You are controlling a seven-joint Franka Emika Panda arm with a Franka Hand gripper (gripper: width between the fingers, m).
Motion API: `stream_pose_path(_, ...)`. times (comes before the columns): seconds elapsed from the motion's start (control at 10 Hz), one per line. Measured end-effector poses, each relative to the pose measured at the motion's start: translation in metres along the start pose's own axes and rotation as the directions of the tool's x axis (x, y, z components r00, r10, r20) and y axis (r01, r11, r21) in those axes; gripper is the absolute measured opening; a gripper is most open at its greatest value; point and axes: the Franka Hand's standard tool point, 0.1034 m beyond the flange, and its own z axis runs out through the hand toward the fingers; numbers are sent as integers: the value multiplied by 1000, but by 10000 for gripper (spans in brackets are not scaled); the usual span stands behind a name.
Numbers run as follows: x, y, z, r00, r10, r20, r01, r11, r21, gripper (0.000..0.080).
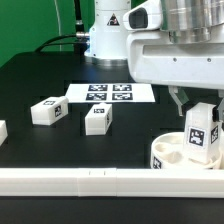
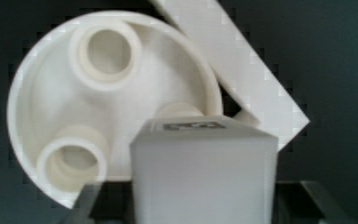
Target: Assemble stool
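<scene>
Jaws clamped on one stool leg (image 1: pixel 201 133), held upright, tag facing the exterior camera. Gripper (image 1: pixel 198 113) at exterior view's right, with the held leg over the round seat (image 1: pixel 168 157); cannot tell whether leg and seat touch. Wrist view: two open sockets (image 2: pixel 110 48) in the seat top. Seat lies just beside white rail (image 1: pixel 90 181). Loose leg (image 1: pixel 47 111) and second loose leg (image 1: pixel 98 119) lie on table (image 1: pixel 30 80), near marker board (image 1: pixel 110 93), well apart from seat.
</scene>
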Motion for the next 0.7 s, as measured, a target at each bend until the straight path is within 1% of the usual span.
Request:
stream_pose_path(0.2, -3, -1, 2, 987, 159, 18, -159, 987, 8, 338)
stream_pose_path(0.5, -5, -3, 2, 927, 368, 71, -371, 928, 25, 338)
stream_pose_path(0.7, -7, -5, 2, 867, 488, 98, -492, 870, 23, 338)
